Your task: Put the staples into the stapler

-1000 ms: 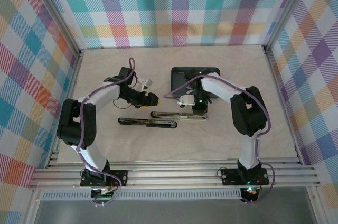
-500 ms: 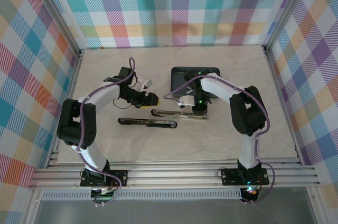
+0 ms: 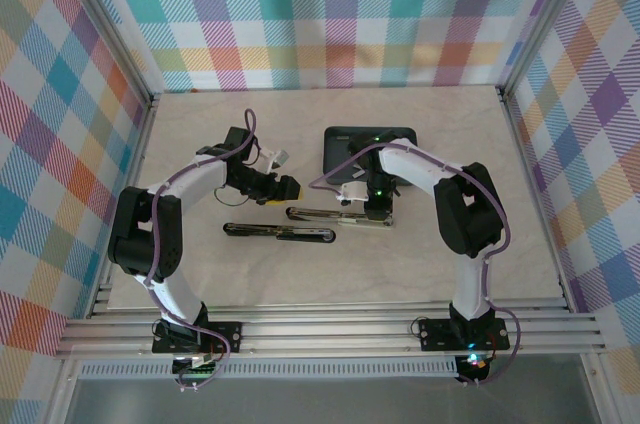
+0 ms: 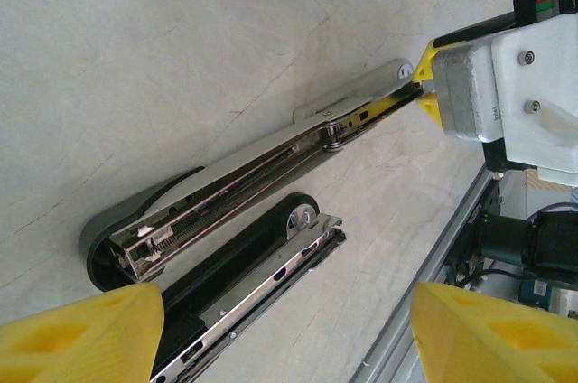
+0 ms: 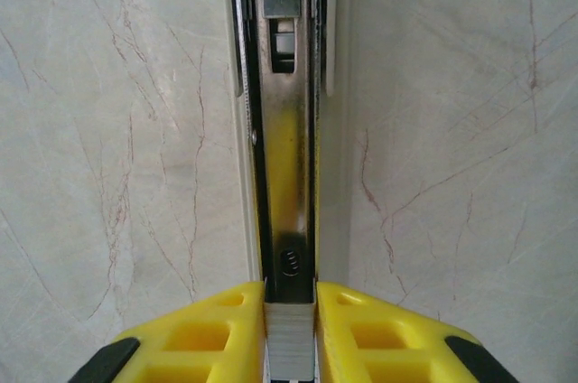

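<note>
Two staplers lie opened flat nr table centre; no shift vs a sec ago, both arms in same spots. 1x right gripper (image 5: 289, 294) at one stapler's 3 o'clock end, over magazine channel (image 5: 289, 175): jaws narrow, pads either side of staples (image 5: 289, 347), strip in line w/ channel. Grip appears just starting to slacken, prob. release, so insertion looks nearly done. 1x left gripper (image 4: 280, 311) at 9 o'clock from it, slightly farther back, jaws wide, holding nothing. 1x tray (image 3: 340, 144) at 12 o'clock, farthest
</note>
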Robot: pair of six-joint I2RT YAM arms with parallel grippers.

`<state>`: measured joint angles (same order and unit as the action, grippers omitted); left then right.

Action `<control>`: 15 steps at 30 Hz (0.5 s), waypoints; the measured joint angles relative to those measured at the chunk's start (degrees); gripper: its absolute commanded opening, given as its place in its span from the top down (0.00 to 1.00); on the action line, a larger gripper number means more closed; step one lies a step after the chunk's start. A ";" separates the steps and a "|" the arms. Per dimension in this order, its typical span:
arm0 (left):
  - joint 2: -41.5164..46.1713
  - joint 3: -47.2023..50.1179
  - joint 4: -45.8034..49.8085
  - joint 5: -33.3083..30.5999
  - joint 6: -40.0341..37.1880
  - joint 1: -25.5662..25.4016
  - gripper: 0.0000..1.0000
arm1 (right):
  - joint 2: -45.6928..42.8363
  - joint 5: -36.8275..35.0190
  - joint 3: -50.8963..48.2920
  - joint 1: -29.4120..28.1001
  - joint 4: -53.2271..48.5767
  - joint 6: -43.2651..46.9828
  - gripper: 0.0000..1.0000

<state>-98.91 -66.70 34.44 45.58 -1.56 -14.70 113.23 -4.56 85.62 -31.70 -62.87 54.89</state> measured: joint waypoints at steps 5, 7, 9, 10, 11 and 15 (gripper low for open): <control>0.00 0.00 0.00 0.00 0.00 0.00 0.28 | 0.02 -0.24 0.00 0.00 0.00 0.00 0.75; 0.00 0.00 0.00 0.00 0.00 0.00 0.28 | 0.02 -0.35 0.00 0.00 0.02 0.00 0.74; 0.00 0.00 0.00 0.00 0.00 0.00 0.28 | 0.02 -0.39 0.00 0.00 0.02 0.00 0.73; 0.00 0.00 0.00 0.00 0.00 0.00 0.28 | 0.02 -0.37 0.00 0.00 0.02 0.00 0.72; 0.00 0.00 0.00 0.00 0.00 0.00 0.28 | 0.02 -0.39 0.00 0.00 0.02 0.00 0.72; 0.00 0.00 0.00 0.00 0.00 0.00 0.28 | 0.02 -0.39 0.00 0.00 0.04 -0.02 0.71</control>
<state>-98.91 -66.70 34.44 45.58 -1.56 -14.70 113.25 -4.95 85.62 -31.70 -62.83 54.87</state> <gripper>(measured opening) 0.722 0.290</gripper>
